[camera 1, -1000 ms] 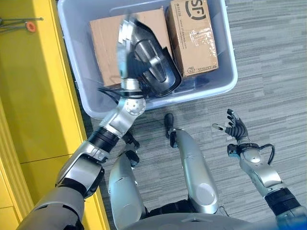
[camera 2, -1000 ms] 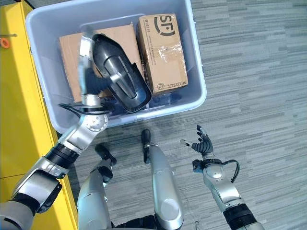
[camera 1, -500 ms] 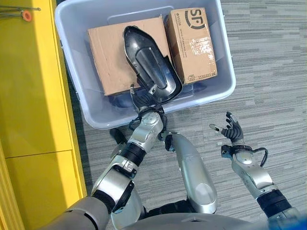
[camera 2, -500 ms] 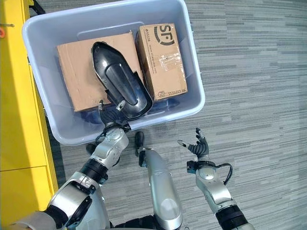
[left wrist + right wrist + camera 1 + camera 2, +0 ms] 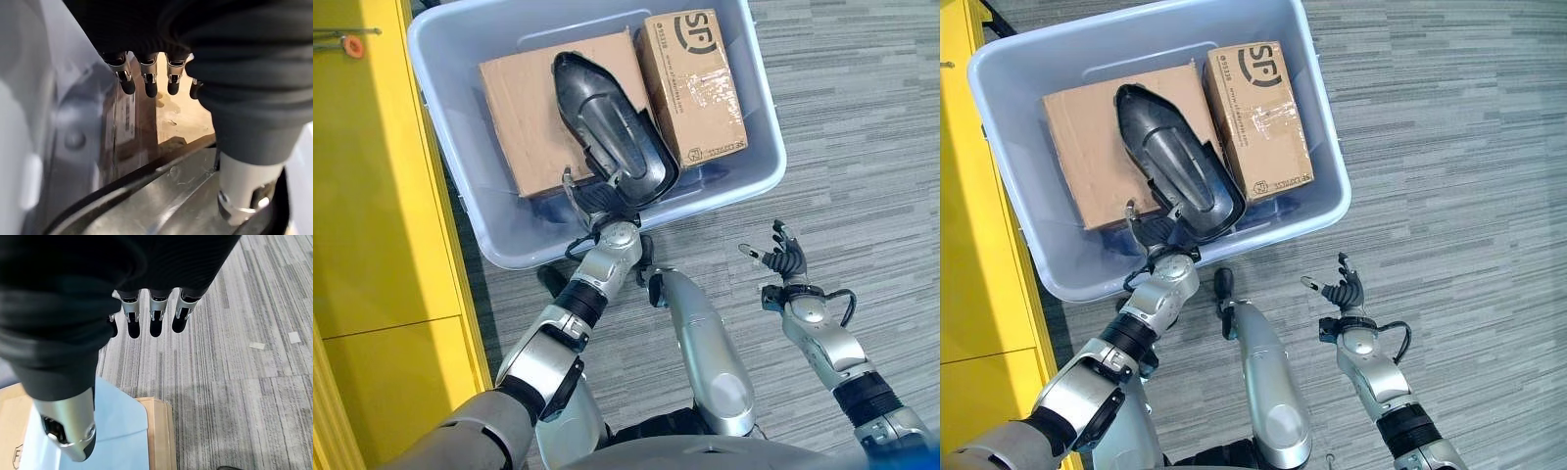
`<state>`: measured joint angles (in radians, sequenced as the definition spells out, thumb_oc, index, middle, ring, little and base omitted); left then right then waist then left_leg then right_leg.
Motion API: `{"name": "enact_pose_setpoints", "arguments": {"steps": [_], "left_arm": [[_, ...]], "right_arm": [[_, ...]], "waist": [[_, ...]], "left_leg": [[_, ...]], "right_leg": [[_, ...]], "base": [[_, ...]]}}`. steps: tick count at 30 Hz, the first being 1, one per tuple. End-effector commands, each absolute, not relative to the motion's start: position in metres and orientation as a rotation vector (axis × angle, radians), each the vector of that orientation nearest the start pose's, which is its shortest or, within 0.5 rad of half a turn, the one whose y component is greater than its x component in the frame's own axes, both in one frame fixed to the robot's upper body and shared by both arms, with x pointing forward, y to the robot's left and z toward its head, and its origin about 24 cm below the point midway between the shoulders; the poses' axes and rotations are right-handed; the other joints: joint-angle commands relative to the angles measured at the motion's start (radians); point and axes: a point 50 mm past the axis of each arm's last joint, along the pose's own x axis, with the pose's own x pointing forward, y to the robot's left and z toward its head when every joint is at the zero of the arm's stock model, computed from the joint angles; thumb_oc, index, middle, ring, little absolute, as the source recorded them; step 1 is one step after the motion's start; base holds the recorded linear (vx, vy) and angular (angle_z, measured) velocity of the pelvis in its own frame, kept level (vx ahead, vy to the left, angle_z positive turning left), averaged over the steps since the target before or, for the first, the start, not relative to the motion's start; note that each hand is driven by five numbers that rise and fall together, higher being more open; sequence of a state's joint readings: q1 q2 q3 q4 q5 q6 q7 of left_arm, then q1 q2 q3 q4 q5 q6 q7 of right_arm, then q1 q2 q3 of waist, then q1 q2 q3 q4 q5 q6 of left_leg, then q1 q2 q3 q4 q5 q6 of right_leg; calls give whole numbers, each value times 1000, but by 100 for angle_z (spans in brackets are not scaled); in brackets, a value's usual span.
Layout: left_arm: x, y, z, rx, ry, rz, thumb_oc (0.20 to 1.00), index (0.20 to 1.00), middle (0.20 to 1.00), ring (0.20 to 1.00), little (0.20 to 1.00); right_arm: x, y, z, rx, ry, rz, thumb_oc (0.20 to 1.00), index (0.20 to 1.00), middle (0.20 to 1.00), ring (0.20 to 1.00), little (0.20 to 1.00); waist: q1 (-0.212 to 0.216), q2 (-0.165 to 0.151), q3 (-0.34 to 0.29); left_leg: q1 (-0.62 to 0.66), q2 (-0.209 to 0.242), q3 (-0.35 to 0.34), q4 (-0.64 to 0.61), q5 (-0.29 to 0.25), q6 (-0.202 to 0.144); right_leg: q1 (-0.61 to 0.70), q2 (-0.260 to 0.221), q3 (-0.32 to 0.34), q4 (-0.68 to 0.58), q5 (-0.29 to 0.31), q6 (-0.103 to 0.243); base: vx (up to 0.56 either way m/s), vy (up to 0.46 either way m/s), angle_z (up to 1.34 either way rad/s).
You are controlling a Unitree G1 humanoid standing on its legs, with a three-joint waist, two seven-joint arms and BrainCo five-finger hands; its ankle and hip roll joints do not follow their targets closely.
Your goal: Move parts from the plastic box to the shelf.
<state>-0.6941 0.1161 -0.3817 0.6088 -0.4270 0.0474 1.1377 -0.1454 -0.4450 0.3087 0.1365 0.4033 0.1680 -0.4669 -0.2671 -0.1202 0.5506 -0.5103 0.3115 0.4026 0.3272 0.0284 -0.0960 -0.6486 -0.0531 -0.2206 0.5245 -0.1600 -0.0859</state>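
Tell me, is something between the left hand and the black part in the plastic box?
Nothing visible. The left hand is at the near end of the black molded part, which lies uncovered on the flat cardboard box inside the plastic box.

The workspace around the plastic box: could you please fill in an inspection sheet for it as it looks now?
Surface: grey striped carpet floor; the box stands on it.
Job's things: pale blue plastic box holds a black moulded part lying across a large flat cardboard box, with a smaller cardboard box beside it. The yellow shelf stands at the robot's left.
Clutter: a small orange item on the shelf.
Hands: left hand at the part's near end, inside the box's near wall, fingers relaxed, no grip seen; right hand open over the carpet, holding nothing.
Cables: black cable loops at the robot's wrists.
Surroundings: nothing seen.
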Motion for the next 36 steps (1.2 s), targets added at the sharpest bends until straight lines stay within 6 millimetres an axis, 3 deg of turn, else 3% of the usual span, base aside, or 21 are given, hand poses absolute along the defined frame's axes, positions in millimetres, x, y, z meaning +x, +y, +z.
{"name": "enact_pose_setpoints", "arguments": {"steps": [1,7,11,12,13,15,17,23,26,36], "left_arm": [[357,115,111,174,-43,765,1000,1000,1000,1000,1000],[364,117,116,329,-11,783,1000,1000,1000,1000,1000],[365,126,120,518,-41,846,1000,1000,1000,1000,1000],[368,133,129,685,-100,878,1000,1000,1000,1000,1000],[370,135,132,747,-117,867,1000,1000,1000,1000,1000],[372,136,135,792,-142,858,1000,1000,1000,1000,1000],[373,136,135,792,-140,851,1000,1000,1000,1000,1000],[366,133,115,559,27,945,1000,1000,1000,1000,1000],[357,140,95,426,135,1035,1000,1000,1000,1000,1000],[348,138,85,248,167,1112,1000,1000,1000,1000,1000]], "right_arm": [[272,-200,34,-174,216,-223,1000,1000,1000,1000,1000],[275,-198,34,-185,219,-201,1000,1000,1000,1000,1000],[277,-196,35,-193,219,-192,1000,1000,1000,1000,1000],[277,-197,35,-191,222,-189,1000,1000,1000,1000,1000],[277,-197,34,-191,225,-185,1000,1000,1000,1000,1000],[277,-198,34,-191,223,-178,1000,1000,1000,1000,1000],[277,-198,34,-192,222,-175,1000,1000,1000,1000,1000],[276,-193,29,-188,224,-170,1000,1000,1000,1000,1000],[276,-189,27,-170,233,-181,1000,1000,1000,1000,1000],[277,-185,28,-129,249,-190,1000,1000,1000,1000,1000]], "waist": [[-7,-18,-31],[-18,-11,-31],[-21,-11,-31],[-24,-15,-31],[-25,-16,-31],[-26,-16,-31],[-26,-16,-31],[-27,-13,-31],[-13,-14,-31],[10,-25,-31]], "left_leg": [[-59,15,-18,124,-19,-27],[-60,14,-11,134,-21,-26],[-65,15,-5,138,-27,-24],[-70,16,-3,144,-32,-23],[-72,16,-2,145,-33,-24],[-75,15,-1,144,-35,-23],[-77,15,-1,145,-36,-23],[-101,11,-9,157,-48,-17],[-111,4,-18,161,-55,-16],[-135,-5,-41,168,-58,-19]], "right_leg": [[-11,3,44,-10,10,117],[-20,2,51,5,3,117],[-28,-1,53,13,-2,117],[-35,-1,53,23,-6,116],[-37,0,53,25,-7,116],[-40,0,52,27,-9,115],[-43,0,53,29,-10,115],[-65,-2,51,47,-18,113],[-70,-8,44,50,-16,115],[-82,-13,33,52,-5,118]], "base": [[9,-14,-4],[0,0,0],[10,5,-8],[11,-12,-7],[0,0,0],[0,0,0],[6,-2,-5],[2,-6,-1],[-1,-69,1],[-7,-60,9]]}}
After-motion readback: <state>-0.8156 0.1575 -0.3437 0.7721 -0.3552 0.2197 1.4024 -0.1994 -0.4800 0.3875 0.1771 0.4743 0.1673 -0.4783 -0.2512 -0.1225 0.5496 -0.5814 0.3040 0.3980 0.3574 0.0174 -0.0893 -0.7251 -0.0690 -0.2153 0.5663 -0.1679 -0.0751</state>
